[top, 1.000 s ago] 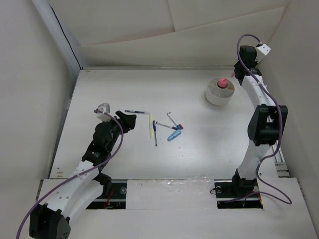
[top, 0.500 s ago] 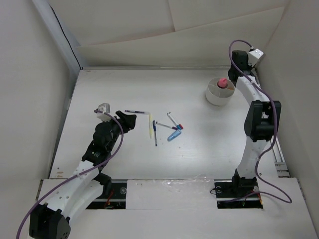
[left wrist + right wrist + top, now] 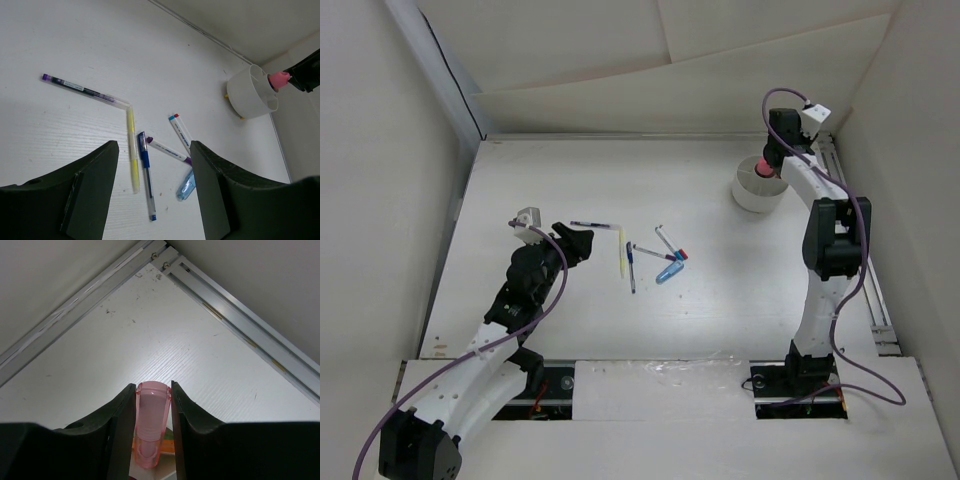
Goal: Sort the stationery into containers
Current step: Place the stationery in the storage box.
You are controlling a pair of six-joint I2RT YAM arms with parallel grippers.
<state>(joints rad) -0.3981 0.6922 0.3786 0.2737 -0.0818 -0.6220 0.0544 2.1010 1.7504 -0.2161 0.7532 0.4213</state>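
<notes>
My right gripper is shut on a translucent pink piece, which stands tilted over the round white tub at the back right. The pink cap of another item shows above the tub's dividers in the left wrist view. An orange piece lies below the held piece. My left gripper is open and empty, hovering left of the loose stationery mid-table: a purple-capped pen, a yellow pen, a blue pen, two white pens and a light blue piece.
Cardboard walls close off the back and both sides. An aluminium rail runs along the table's back right corner just behind the tub. The left arm's body lies across the left half of the table.
The right arm's wrist has swung leftward over the tub while the pink cap stays at about the same spot. The left arm and the pens have not moved.
</notes>
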